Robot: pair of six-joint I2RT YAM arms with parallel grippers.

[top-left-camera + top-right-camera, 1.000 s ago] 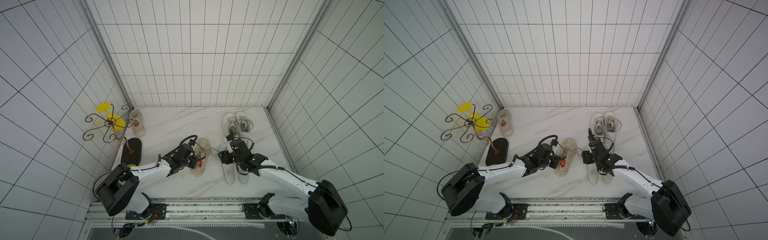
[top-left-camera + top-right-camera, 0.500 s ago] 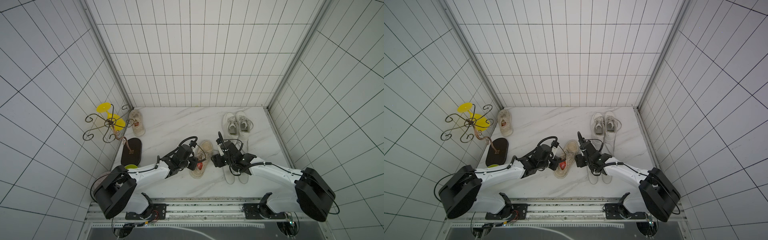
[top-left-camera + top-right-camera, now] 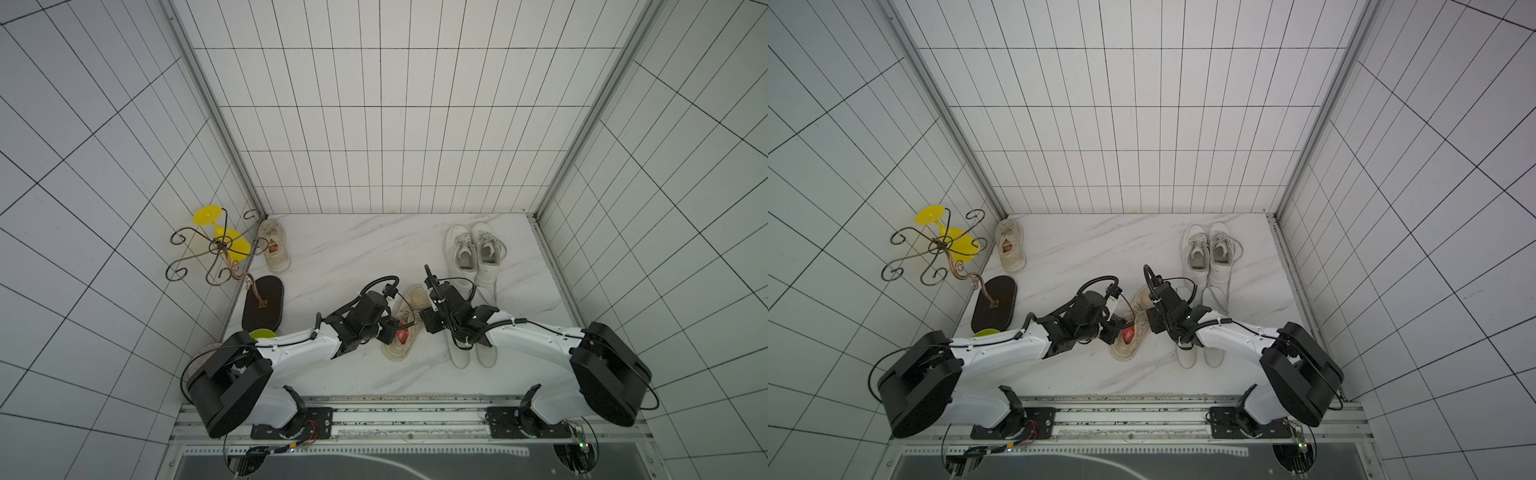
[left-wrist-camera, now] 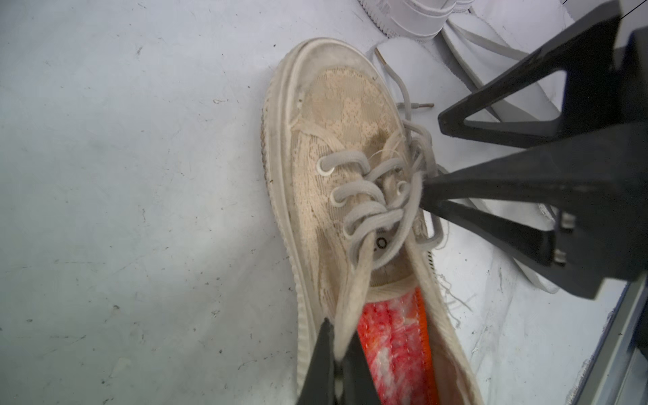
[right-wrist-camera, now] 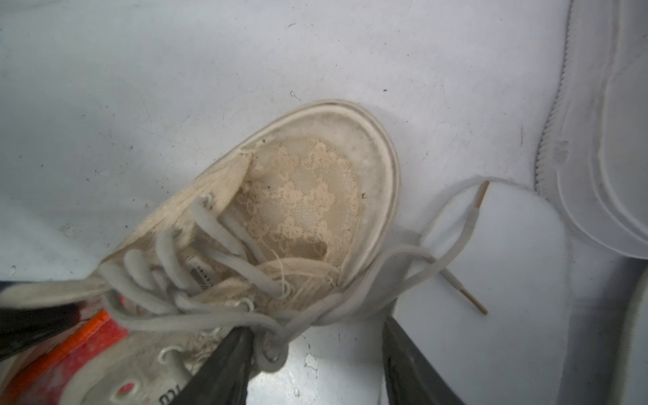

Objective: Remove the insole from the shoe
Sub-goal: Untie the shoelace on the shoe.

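1. The left tool [image 4: 337,342] is clamped tight. Its two fingers pinch the side wall of the beige shoe [image 4: 333,122] at the rim of the opening.
2. The red-orange insole [image 4: 392,343] lies inside the shoe, just beside that pinch, on the inner face of the clamped wall. The tool grips fabric only.
3. The right tool [image 5: 315,333] sits at the shoe's opposite side with its jaws apart and holds nothing. One finger [image 5: 224,364] presses against the laces, and the other hangs over a flat white piece [image 5: 508,266] on the table [image 3: 353,257].
4. In both top views the shoe lies in the lower middle of the frame, between the two tools, with its toe pointing up the frame. The insole shows as a red patch in the heel opening.
5. Just right of the shoe, two flat white pieces lie side by side under the right arm. Above them stands a pair of white sneakers [image 3: 473,253].
6. At the left of the frame stand another beige shoe [image 3: 273,245] and a wire stand [image 3: 212,249] with a yellow glass.
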